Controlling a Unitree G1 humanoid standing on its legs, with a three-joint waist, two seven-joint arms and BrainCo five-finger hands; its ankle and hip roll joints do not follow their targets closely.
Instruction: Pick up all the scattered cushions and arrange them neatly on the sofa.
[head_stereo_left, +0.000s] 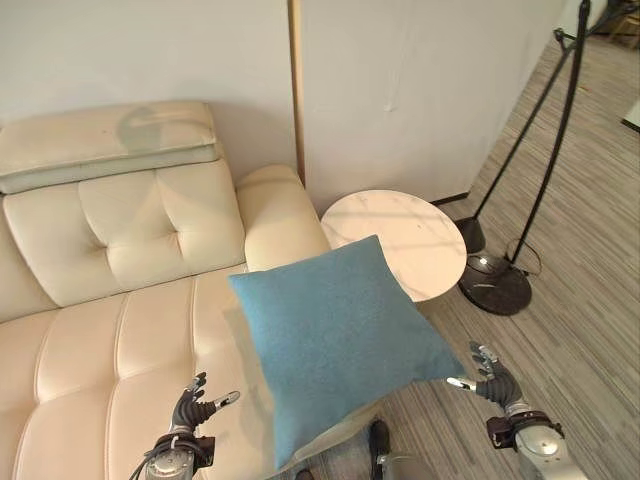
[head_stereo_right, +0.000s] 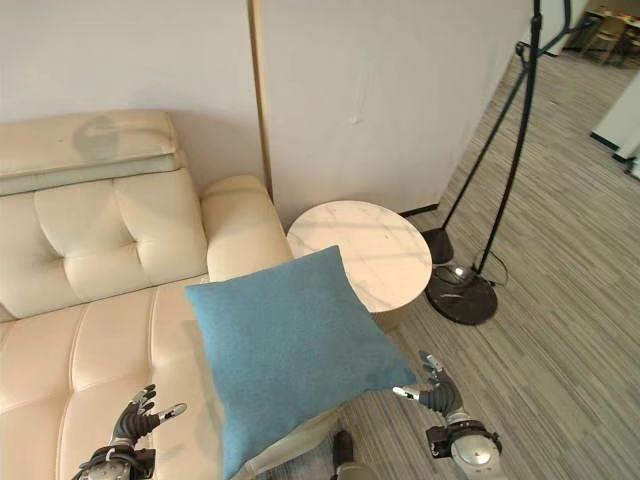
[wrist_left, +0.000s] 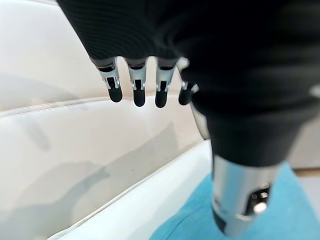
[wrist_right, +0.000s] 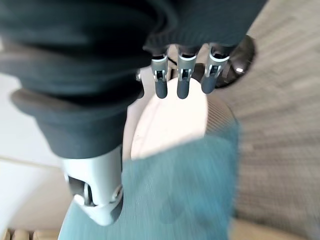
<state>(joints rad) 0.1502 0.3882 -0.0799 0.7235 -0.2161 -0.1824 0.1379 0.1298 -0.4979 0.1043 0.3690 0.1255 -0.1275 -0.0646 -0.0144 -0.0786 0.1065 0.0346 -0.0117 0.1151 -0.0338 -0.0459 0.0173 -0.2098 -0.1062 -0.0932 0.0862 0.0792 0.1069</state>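
The blue cushion (head_stereo_left: 335, 345) is being seen overhanging the sofa (head_stereo_left: 120, 330) seat's front edge, flanked by the left hand (head_stereo_left: 190, 410) and right hand (head_stereo_left: 490, 378), both spread and empty, the right nearer a corner.

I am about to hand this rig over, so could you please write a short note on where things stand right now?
Left hand: open, holding nothing, over the cream leather sofa seat.
Right hand: open, holding nothing, by the square blue fabric cushion, beside its right corner.
Cushion: on the sofa's seat edge near the armrest, corner hanging over the front, by the round white marble side table.
Done: cushion reached the sofa.
Left: probably push it back and straighten it.
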